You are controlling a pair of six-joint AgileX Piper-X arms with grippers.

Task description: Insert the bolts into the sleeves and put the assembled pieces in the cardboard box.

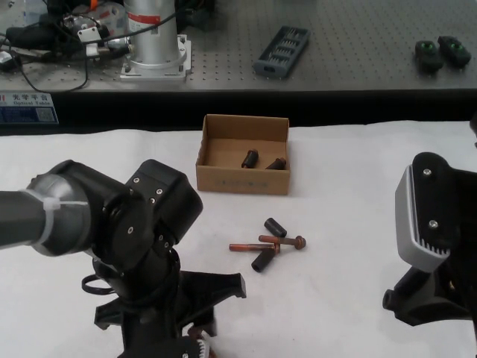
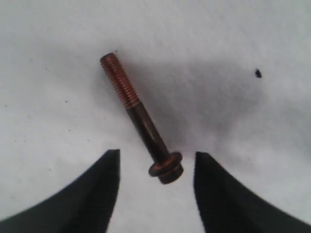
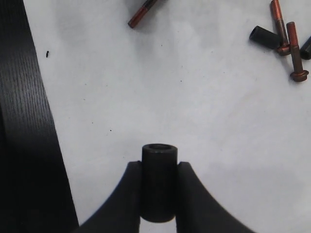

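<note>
Two pieces [image 1: 250, 158] look done in the box [image 1: 212, 175]. My right gripper [image 3: 159, 165] clamps a sleeve [image 3: 159, 187]. My left gripper [image 2: 156, 160] gapes astride a bolt [image 2: 141, 116] on the table [image 2: 243, 48]. Loose bolts [image 1: 283, 241] and sleeves [image 1: 275, 227] remain.

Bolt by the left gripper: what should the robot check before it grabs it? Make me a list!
1. Left gripper open: ok.
2. Bolt between its fingers: ok, the head end only.
3. Left gripper low enough to pinch: cannot tell.
4. Right gripper holds a sleeve: ok, shut on it.
5. Sleeve's hole empty: ok at the open end; deeper, cannot tell.
6. Cardboard box has room: ok, two pieces inside.
</note>
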